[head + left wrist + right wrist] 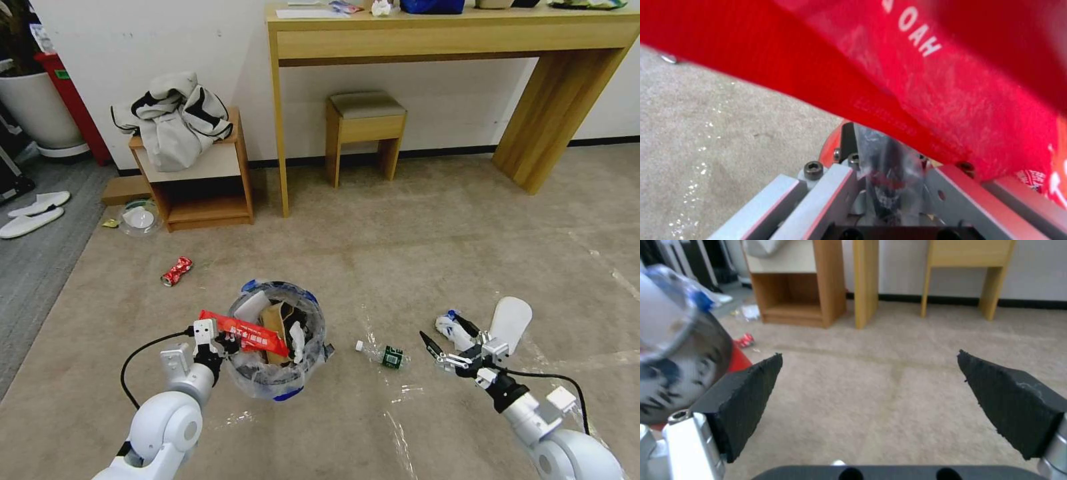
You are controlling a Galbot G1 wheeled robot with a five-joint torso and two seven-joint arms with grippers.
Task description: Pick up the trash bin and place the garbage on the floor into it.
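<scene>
The trash bin [277,383], grey and blue with a crinkled clear liner, sits on the beige floor [413,253] in the head view. It holds a brown carton [272,325] and white scraps. A red snack wrapper [243,335] lies across its rim. My left gripper [212,345] is shut on that wrapper; the left wrist view shows it spread over the fingers. My right gripper [445,339] hovers open beside a white-and-blue crumpled scrap [444,325] and a flat white slipper [510,320]. A green-label bottle [383,355] lies between bin and right gripper.
A crushed red can [177,271] lies left of the bin. Beyond stand a low wooden shelf [200,193] with a grey-white jacket [173,120], a stool [365,130] and a long desk [467,40]. White slippers [33,213] rest on grey carpet at far left.
</scene>
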